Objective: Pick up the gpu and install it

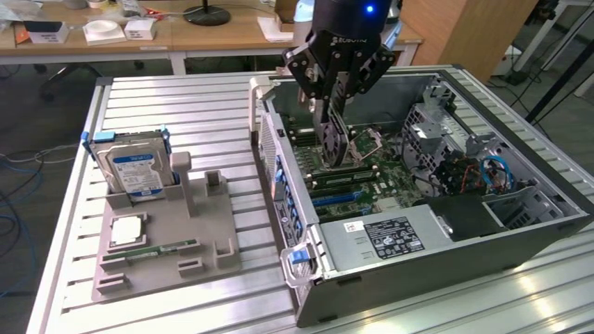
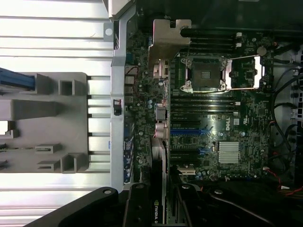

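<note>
Done with the pick-up: pinching the gpu (image 1: 337, 142) upright in the hand (image 1: 332, 115), low over the motherboard (image 1: 376, 174) inside the open case (image 1: 483, 236). Seemingly not yet seated in a slot, so installing left to do. To the exterior view's left, on the ribbed metal surface (image 1: 186, 104), a grey holder (image 1: 199, 257) with a hard drive (image 1: 138, 170). Far behind, wooden desks (image 1: 213, 35).
</note>
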Available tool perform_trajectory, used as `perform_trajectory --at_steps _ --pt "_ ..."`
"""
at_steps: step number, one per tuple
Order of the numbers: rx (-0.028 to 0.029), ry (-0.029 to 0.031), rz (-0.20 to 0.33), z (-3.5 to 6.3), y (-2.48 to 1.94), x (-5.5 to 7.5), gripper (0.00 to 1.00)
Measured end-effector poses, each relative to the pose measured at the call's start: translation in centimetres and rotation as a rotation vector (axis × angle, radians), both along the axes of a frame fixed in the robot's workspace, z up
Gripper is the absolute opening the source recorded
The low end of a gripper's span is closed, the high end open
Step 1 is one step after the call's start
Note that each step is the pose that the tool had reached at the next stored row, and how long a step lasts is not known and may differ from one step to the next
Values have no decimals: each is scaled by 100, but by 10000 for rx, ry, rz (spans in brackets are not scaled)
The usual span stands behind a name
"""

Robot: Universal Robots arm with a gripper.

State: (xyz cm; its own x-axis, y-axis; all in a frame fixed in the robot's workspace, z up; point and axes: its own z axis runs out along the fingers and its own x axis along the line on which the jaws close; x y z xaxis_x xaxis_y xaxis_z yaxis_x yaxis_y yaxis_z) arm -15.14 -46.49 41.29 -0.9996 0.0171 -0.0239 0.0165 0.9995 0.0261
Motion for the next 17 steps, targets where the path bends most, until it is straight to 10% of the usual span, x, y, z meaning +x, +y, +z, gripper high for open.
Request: perform_trajectory --at_steps 17 --pt "0 0 0 0 0 99 26"
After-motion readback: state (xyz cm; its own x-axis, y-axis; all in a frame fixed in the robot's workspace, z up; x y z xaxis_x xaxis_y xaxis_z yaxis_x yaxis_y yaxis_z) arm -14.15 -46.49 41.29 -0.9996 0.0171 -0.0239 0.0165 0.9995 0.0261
